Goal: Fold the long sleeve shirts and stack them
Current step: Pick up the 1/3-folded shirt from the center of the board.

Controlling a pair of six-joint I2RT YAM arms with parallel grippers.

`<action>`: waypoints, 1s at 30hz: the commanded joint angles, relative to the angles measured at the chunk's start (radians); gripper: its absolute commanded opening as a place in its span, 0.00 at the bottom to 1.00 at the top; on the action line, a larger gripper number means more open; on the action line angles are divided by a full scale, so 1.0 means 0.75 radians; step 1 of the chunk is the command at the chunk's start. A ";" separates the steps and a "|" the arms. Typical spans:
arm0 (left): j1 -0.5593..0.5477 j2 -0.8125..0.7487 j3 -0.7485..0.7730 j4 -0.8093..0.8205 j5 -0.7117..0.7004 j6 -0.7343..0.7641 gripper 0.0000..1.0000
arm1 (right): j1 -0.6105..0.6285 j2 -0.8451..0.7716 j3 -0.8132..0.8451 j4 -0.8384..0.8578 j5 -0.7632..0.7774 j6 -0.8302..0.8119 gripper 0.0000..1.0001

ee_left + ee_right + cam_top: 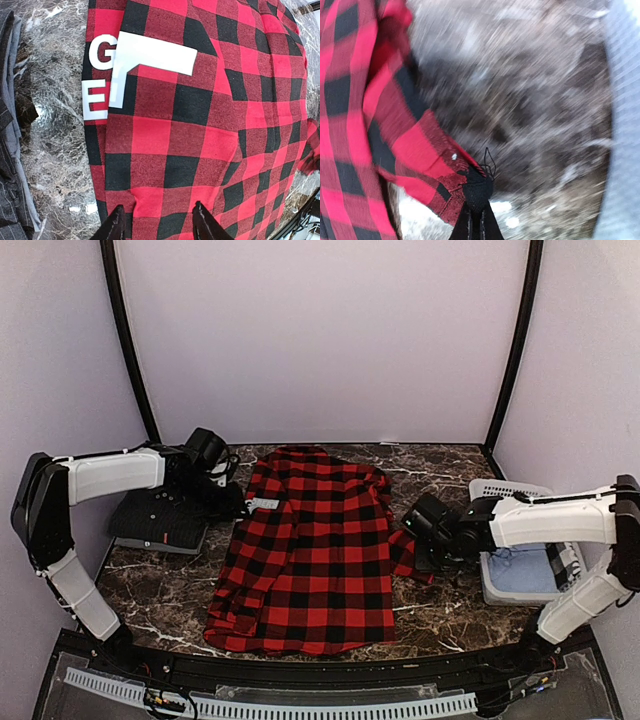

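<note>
One white basket [505,487] with blue cloth [520,572] inside; right pincer [477,192] tight on red flannel [310,550] cuff, left pincer [159,212] ajar.

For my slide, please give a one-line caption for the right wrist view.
Blurred close-up: right gripper shut on the cuff of the red-and-black flannel shirt, marble table behind.

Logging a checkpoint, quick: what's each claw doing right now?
Left claw: open above the red-and-black flannel shirt, gripping nothing.
Right claw: closed on that shirt's sleeve cuff.
</note>
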 commanded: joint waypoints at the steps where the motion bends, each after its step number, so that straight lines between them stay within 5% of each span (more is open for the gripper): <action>1: 0.006 -0.035 0.050 -0.007 0.042 0.033 0.44 | -0.102 -0.052 0.143 -0.171 0.239 -0.064 0.00; 8: 0.006 -0.048 0.063 -0.014 0.064 0.042 0.43 | -0.326 -0.006 0.463 -0.241 0.516 -0.288 0.00; 21: 0.006 -0.115 0.026 -0.021 0.078 0.049 0.42 | -0.553 0.177 0.928 0.216 0.752 -0.875 0.00; 25: 0.005 -0.133 0.017 -0.020 0.089 0.049 0.42 | -0.551 0.188 1.007 0.356 0.657 -1.007 0.00; 30: 0.005 -0.155 0.012 0.004 0.155 0.035 0.43 | -0.472 0.157 0.974 0.433 0.278 -1.023 0.00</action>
